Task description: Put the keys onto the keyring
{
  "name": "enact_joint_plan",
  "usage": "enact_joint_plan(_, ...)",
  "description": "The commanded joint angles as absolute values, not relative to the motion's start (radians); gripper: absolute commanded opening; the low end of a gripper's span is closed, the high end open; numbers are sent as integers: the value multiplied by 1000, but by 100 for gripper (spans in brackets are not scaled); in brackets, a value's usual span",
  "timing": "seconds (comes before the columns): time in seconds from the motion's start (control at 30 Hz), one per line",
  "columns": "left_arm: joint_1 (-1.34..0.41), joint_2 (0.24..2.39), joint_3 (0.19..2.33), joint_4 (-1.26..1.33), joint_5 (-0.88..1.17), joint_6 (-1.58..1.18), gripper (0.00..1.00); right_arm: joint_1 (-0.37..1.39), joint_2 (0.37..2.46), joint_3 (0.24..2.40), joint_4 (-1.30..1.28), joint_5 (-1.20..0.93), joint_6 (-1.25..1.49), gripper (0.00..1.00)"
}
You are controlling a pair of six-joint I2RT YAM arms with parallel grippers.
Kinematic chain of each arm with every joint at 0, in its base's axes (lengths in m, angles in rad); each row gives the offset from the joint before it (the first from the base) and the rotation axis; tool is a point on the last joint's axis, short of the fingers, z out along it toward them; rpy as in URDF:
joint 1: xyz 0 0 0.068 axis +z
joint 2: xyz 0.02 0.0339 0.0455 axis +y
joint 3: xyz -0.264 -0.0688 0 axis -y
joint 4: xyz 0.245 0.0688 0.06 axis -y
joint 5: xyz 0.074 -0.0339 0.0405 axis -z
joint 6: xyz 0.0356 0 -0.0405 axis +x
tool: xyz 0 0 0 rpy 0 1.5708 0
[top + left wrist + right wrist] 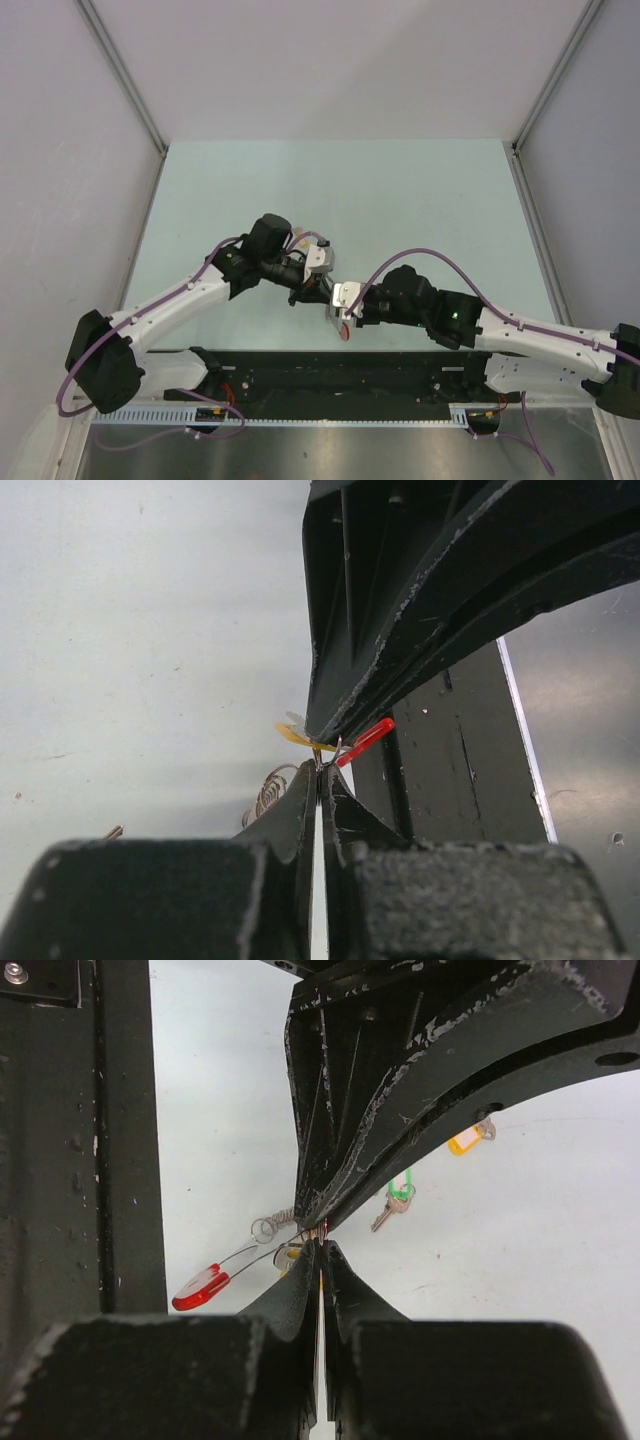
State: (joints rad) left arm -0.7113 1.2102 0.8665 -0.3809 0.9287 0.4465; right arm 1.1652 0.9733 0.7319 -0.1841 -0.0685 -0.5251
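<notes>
In the overhead view, the left gripper and the right gripper are meeting tip to tip over the near part of the table. The keyring is showing as a red spot just below them.

In the left wrist view, the left claw is pressed together, with only a hairline slit between its fingers. A yellow tag and the ring's red arc are sticking out just past its tips, and the coil is hanging lower left. Whether it is nipping the tag's key or the wire cannot be told.

In the right wrist view, the right claw is pinching the ring's thin wire. The wire is running left to the red arc, and the coil is sitting just beside the fingertips. A green-tagged key and an orange-tagged key are lying on the table, well apart from the ring.

The step in hand looks like threading the yellow key onto the wire. To do it well, the right arm should be holding the ring steady while the left arm is making small, slow moves along the wire. The two claws are almost touching, so any twist risks bending the wire or knocking the key loose.
</notes>
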Motion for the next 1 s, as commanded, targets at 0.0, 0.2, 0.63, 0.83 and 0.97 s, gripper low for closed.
enact_joint_plan(0.0, -716, 1200, 911, -390, 980, 471, 1, 1172, 963, 790, -158, -64, -528, 0)
enact_joint_plan(0.2, -716, 1170, 899, -388, 971, 462, 0, 1173, 921, 785, -196, -9, -508, 0)
enact_joint_plan(0.63, -689, 1106, 858, -250, 966, 315, 0, 1177, 844, 704, -175, 21, -440, 0)
enact_joint_plan(0.83, -664, 1066, 827, -175, 971, 253, 0, 1180, 842, 683, -160, 20, -425, 0)
enact_joint_plan(0.97, -661, 1062, 821, -152, 974, 233, 0, 1184, 845, 681, -143, 14, -422, 0)
